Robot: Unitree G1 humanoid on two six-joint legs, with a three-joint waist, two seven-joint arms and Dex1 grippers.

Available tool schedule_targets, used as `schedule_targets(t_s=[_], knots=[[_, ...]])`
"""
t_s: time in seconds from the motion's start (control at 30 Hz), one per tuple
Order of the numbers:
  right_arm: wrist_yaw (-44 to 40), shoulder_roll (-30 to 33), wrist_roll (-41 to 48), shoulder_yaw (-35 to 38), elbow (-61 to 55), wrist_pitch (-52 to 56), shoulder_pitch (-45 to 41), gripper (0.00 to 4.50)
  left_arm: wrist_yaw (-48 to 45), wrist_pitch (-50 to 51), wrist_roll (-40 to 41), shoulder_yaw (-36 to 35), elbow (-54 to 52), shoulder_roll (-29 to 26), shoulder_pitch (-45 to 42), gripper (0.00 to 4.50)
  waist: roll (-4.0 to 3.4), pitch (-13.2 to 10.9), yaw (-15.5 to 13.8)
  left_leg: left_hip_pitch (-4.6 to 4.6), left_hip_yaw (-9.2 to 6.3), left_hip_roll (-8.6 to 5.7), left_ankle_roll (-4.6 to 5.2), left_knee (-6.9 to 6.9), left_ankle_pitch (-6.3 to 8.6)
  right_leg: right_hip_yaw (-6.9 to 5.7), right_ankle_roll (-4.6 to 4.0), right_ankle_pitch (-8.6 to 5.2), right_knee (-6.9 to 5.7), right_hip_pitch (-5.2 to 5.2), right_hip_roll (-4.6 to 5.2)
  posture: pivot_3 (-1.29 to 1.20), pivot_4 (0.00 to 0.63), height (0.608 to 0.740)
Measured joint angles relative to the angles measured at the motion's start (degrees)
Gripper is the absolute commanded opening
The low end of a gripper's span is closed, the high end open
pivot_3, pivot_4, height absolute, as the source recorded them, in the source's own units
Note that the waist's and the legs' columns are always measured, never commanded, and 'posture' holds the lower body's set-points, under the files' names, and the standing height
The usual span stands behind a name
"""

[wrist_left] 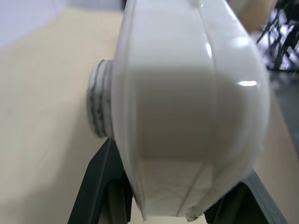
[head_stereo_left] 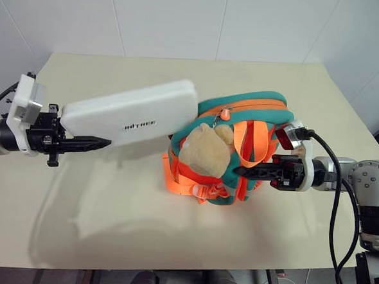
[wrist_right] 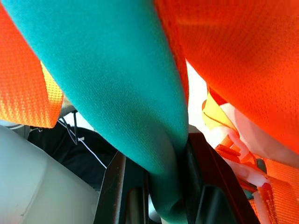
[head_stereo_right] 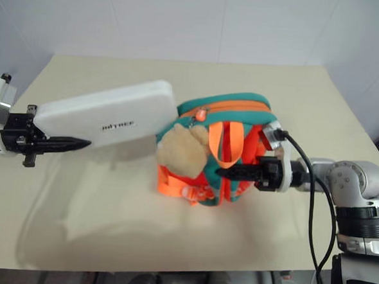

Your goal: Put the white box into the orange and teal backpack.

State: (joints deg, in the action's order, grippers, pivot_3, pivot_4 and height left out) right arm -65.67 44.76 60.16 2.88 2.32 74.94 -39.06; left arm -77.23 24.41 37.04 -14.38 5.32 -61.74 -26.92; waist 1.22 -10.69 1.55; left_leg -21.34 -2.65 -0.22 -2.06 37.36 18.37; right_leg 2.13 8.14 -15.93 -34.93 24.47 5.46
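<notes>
Left eye view: the left end effector (head_stereo_left: 80, 143) is clamped on one short end of the white box (head_stereo_left: 133, 113), held above the tabletop (head_stereo_left: 301, 213). Its long axis points at the orange and teal backpack (head_stereo_left: 248, 129) — keep it aimed at the opening. The right end effector (head_stereo_left: 255, 172) pinches teal fabric; keep that taut.

My white box (head_stereo_left: 130, 112) bears small dark lettering on its top face; too small to read.
</notes>
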Motion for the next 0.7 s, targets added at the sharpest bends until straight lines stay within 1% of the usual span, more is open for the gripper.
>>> schedule_targets(t_s=[0.13,0.33,0.4,0.7], knots=[[0.4,-0.3,0.0,0.4,-0.1,0.0,0.6,1.36,-2.4,-0.8,-1.7,1.0,2.5,-0.1,-0.9,1.40,0.01,0.0,0.0,-0.05,0.00,0.01,0.05,0.00,0.03,-0.01,0.00,0.00,0.04,0.02,0.01,0.00,0.150,0.740],[0.9,-0.7,0.0,1.0,-0.1,-0.1,1.1,1.36,-4.7,-1.4,-3.5,3.2,4.2,0.4,-4.7,1.40,0.00,0.0,0.0,-0.05,0.03,0.00,0.06,0.03,0.03,-0.05,0.01,0.00,0.00,0.03,0.02,0.00,0.150,0.740],[1.0,-1.0,-0.1,1.1,-0.1,-0.1,1.1,1.36,-5.2,-1.4,-3.9,4.4,4.3,1.6,-6.7,1.40,0.01,0.0,-0.1,-0.05,0.02,0.00,0.06,0.08,0.03,-0.05,0.01,0.00,-0.04,0.03,0.01,0.00,0.150,0.740],[1.0,-2.3,-1.0,1.1,0.0,-0.9,0.8,1.36,-7.0,-0.6,-8.5,14.7,4.5,7.7,-19.5,1.40,0.01,0.0,0.0,-0.13,0.03,-0.01,0.07,0.30,0.04,-0.05,0.06,0.03,-0.11,0.02,-0.01,0.00,0.150,0.740]])
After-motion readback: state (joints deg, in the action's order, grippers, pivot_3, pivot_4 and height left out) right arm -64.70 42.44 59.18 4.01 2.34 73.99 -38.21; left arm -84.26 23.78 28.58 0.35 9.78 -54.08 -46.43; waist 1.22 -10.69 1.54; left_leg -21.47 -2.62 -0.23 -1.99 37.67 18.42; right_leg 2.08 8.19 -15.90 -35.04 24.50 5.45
